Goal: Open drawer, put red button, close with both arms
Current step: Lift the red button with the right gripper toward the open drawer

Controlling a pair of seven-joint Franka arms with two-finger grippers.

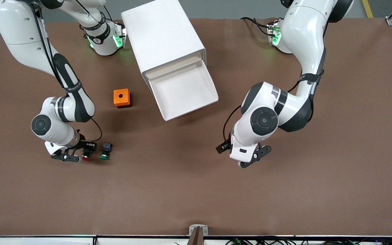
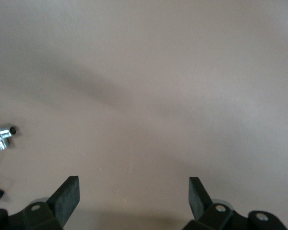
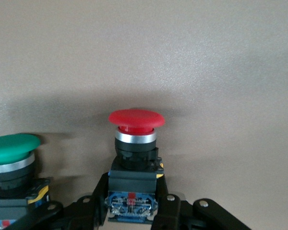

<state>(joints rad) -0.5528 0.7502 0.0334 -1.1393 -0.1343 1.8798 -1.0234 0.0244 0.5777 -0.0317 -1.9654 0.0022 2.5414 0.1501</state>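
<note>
The drawer (image 1: 182, 92) stands pulled out of the white cabinet (image 1: 163, 37), and its tray is bare inside. The red button (image 1: 85, 157) (image 3: 137, 120) is low at the table, toward the right arm's end and nearer the front camera than the cabinet. My right gripper (image 1: 79, 153) (image 3: 133, 194) is shut on its black-and-blue body, with the red cap pointing away from the fingers. My left gripper (image 1: 254, 157) (image 2: 134, 191) hangs open over bare table toward the left arm's end, with nothing between its fingers.
A green-capped button (image 1: 104, 156) (image 3: 12, 146) lies right beside the red one. An orange box with a hole (image 1: 122, 98) sits between those buttons and the cabinet. The brown table (image 1: 196, 190) spreads wide in front of the drawer.
</note>
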